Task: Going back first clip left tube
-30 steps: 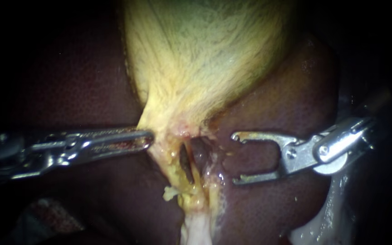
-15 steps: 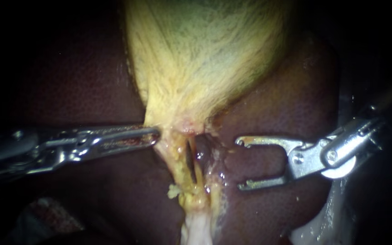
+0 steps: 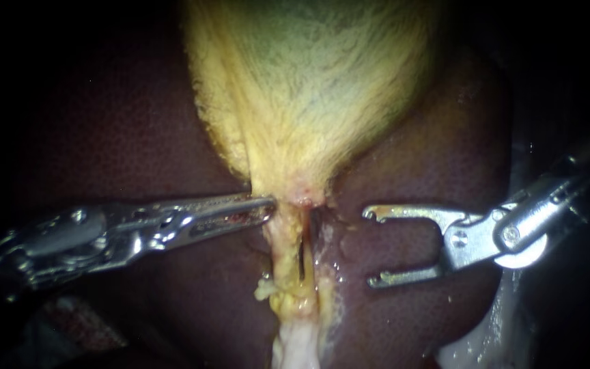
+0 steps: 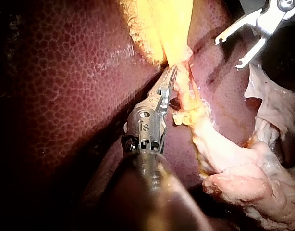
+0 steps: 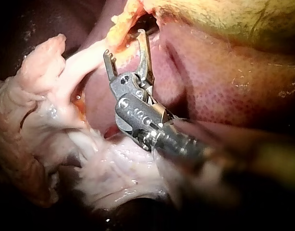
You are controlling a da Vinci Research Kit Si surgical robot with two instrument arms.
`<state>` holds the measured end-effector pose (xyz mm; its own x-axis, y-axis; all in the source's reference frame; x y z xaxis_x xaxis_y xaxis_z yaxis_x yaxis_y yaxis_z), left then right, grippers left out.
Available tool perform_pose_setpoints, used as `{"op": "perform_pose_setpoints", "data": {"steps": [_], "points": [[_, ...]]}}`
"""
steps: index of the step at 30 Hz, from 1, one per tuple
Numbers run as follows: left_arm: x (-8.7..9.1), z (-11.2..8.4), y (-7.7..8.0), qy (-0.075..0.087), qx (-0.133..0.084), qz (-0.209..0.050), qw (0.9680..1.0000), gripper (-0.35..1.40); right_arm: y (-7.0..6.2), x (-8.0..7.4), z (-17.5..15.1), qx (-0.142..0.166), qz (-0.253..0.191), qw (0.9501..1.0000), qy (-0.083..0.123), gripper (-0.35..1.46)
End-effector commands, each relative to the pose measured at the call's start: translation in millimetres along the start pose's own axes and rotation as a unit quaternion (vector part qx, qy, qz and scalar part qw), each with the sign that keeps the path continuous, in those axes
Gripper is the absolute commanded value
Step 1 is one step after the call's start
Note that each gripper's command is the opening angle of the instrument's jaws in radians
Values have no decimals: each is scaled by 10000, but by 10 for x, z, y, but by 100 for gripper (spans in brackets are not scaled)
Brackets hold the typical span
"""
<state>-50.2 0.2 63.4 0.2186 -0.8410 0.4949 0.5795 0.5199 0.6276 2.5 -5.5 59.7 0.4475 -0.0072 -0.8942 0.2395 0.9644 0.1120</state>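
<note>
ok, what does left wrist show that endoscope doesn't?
Left wrist only: the bulky pale tissue lump where the stalk ends. Endoscope only: the gallbladder's wide body, filling the top. Both: left instrument tip at the gallbladder's narrow end, right instrument with jaws open and empty beside the stalk, liver around.

The right instrument reaches in over the liver. Its two jaws stand well apart, with nothing between them but the wet pink surface underneath. Just ahead of the tips hangs a ragged yellow fringe, and one jaw tip sits close to a dark gap beside it. Beyond that lies the yellow-green gallbladder. To the jaws' other side, a pale strand runs from the fringe into a heap of whitish, glistening tissue.
</note>
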Motion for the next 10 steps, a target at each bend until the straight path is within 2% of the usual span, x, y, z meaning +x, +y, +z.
{"op": "perform_pose_setpoints", "data": {"steps": [1,10], "points": [[0,0,0,2,1,1,10000,-8,0,0,0,-1,-9,10000,0,60],[0,0,2,4,6,4,10000,-8,0,2,-1,3,-5,10000,2,60]]}}
